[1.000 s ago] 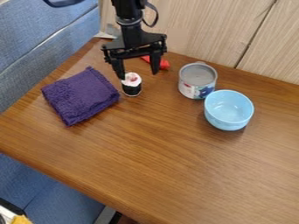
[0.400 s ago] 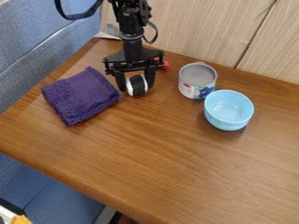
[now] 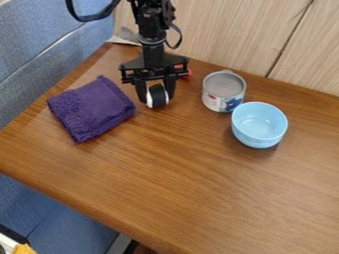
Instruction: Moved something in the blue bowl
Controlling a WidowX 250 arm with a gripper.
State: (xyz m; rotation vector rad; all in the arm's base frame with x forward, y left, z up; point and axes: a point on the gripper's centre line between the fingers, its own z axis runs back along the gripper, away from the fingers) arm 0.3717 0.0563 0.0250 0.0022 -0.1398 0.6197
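My gripper [image 3: 156, 97] hangs over the back left of the table, right of the purple cloth, shut on a sushi roll [image 3: 157, 96]. The roll, black with white ends, is tipped over between the two fingers; whether it touches the table I cannot tell. Over to the right stands the light blue bowl [image 3: 259, 125], upright, with nothing in it.
A grey-topped can [image 3: 224, 91] stands between my gripper and the bowl, close to the bowl. A folded purple cloth [image 3: 91, 108] lies at the left. Behind the gripper is a red object [image 3: 188, 73], partly hidden. A wooden panel [image 3: 232, 34] bounds the table's back.
My gripper has come down and its fingers have closed around the roll. The roll, upright before, is now tipped and slightly farther right. The bowl, can and cloth are where they were.
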